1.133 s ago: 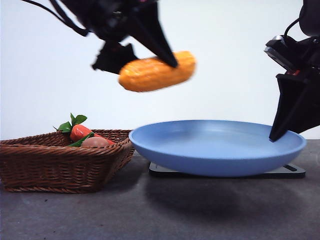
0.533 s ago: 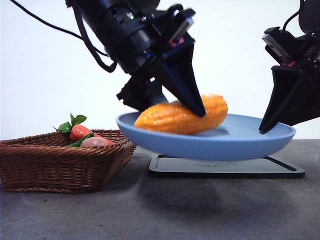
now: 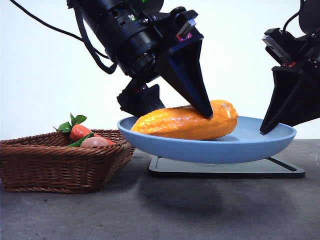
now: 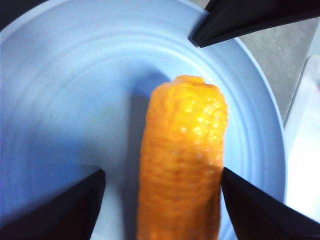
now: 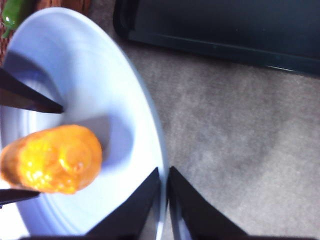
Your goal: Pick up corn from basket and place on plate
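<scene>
The yellow-orange corn [image 3: 185, 122] lies lengthwise in the blue plate [image 3: 250, 142]. My left gripper [image 3: 170, 111] straddles the corn from above. In the left wrist view its jaws stand open [image 4: 162, 171]: one is clear of the corn [image 4: 182, 165] and the other is at its edge. My right gripper [image 3: 262, 131] is shut on the plate's right rim and holds the plate slightly tilted, just above the black tray. The right wrist view shows its jaws pinching the rim [image 5: 165, 172], with the corn [image 5: 52, 157] inside the plate [image 5: 125, 100]. The wicker basket [image 3: 55, 162] stands at the left.
A red fruit with green leaves [image 3: 77, 131] and a pinkish egg-like item [image 3: 95, 142] remain in the basket. The flat black tray [image 3: 225, 171] lies under the raised plate. Grey tabletop [image 3: 160, 210] stretches along the front.
The corn came down from the air into the plate and now lies flatter. The right gripper still holds the plate above the black tray. The left jaws have spread apart around the corn.
</scene>
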You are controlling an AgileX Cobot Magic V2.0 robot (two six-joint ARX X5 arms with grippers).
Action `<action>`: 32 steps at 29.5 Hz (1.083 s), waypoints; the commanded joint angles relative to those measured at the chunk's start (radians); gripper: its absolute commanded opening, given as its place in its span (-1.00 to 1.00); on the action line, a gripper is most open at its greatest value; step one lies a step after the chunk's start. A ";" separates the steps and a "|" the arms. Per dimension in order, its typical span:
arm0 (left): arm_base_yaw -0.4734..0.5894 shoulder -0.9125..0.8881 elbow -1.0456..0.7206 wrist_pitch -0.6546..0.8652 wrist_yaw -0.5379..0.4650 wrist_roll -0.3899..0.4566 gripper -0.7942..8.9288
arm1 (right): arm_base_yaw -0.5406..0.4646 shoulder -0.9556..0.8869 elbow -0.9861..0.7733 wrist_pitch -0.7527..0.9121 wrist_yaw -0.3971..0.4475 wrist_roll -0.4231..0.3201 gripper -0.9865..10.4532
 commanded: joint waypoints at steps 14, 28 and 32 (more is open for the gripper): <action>0.018 -0.135 0.160 -0.058 0.001 -0.007 -0.06 | -0.028 0.012 0.021 0.046 -0.004 0.011 -0.82; 0.060 -0.215 0.320 -0.127 0.001 -0.006 -0.06 | -0.174 0.218 0.223 0.106 0.041 0.029 -0.82; 0.060 -0.222 0.320 -0.131 0.001 -0.012 -0.06 | -0.174 0.394 0.382 0.091 0.041 0.041 -0.82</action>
